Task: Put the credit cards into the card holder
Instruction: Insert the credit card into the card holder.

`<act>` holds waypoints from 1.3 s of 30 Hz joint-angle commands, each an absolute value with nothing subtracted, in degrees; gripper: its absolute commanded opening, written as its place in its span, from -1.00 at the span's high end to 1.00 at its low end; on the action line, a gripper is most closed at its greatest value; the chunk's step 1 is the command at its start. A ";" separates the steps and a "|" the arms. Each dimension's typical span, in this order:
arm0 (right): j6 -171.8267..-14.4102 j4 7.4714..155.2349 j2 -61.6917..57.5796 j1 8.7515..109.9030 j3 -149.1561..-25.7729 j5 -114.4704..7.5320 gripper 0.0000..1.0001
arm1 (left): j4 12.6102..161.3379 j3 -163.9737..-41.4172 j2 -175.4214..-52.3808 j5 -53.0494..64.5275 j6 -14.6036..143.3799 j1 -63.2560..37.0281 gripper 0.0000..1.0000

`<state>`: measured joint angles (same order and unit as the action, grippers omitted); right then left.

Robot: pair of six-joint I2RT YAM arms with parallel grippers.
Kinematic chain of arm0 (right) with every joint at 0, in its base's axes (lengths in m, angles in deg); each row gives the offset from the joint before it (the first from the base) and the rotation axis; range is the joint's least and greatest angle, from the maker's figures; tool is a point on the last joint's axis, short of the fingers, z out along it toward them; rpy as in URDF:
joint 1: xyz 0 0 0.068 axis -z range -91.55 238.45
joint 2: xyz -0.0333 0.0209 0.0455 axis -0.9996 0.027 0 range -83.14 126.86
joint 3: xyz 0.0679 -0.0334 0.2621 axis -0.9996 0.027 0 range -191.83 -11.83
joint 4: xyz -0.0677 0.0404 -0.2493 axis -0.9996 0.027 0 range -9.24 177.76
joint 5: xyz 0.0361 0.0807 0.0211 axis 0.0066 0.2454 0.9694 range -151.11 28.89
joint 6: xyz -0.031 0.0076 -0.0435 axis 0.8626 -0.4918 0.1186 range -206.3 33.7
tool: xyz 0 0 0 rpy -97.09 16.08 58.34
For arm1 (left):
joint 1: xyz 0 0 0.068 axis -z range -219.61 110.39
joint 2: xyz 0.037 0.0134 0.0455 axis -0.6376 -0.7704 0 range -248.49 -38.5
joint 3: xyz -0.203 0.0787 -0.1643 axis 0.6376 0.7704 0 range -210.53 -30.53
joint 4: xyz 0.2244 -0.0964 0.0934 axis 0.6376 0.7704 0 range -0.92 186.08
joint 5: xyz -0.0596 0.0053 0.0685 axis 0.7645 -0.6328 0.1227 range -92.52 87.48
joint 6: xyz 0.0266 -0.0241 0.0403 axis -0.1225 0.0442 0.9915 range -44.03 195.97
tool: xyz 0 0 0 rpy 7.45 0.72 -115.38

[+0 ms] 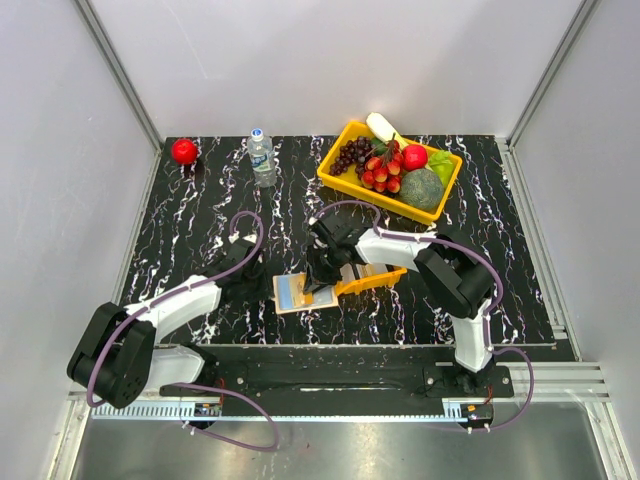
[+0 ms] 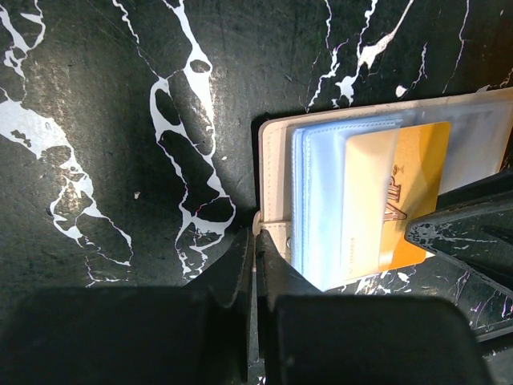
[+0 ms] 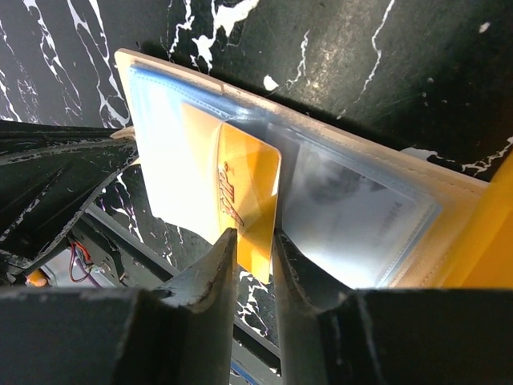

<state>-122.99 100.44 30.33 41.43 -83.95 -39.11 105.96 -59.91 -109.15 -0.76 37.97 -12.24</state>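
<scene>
The tan card holder [image 1: 293, 292] lies open on the black marbled table, its bluish clear sleeves facing up [image 2: 276, 160] [image 3: 361, 208]. An orange-yellow card [image 2: 421, 192] [image 3: 248, 184] sits partly inside a sleeve, its near end sticking out. My right gripper [image 1: 322, 285] [image 3: 252, 241] is part open around that protruding end. My left gripper [image 1: 265, 278] [image 2: 256, 237] is shut on the holder's beige edge tab at its left side. No silvery or blue cards show outside the holder.
A small orange tray [image 1: 375, 281] touches the holder's right side, under my right arm. A yellow basket [image 1: 335, 170] of fruit stands at the back right. A water bottle [image 1: 262, 158] and a red apple [image 1: 184, 151] stand at the back left.
</scene>
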 commanded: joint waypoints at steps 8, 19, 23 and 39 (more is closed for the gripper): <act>-121.81 100.27 32.17 36.87 -89.43 -35.71 0.43 | 103.85 -59.71 -107.93 0.20 37.65 -12.19 1.00; -123.31 99.30 33.41 36.51 -90.58 -35.35 0.35 | 103.84 -59.79 -107.31 0.82 37.65 -12.19 1.00; -124.44 96.94 30.95 37.04 -89.01 -38.86 0.34 | 104.19 -59.88 -106.88 0.64 37.82 -12.19 1.00; -126.56 95.26 28.84 37.39 -84.69 -46.34 0.54 | 103.84 -57.60 -105.03 -0.15 37.12 -12.19 1.00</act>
<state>-126.58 97.14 29.39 37.56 -84.47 -45.14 105.66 -58.12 -106.61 -0.28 37.64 -12.24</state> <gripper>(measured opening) 0.099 0.025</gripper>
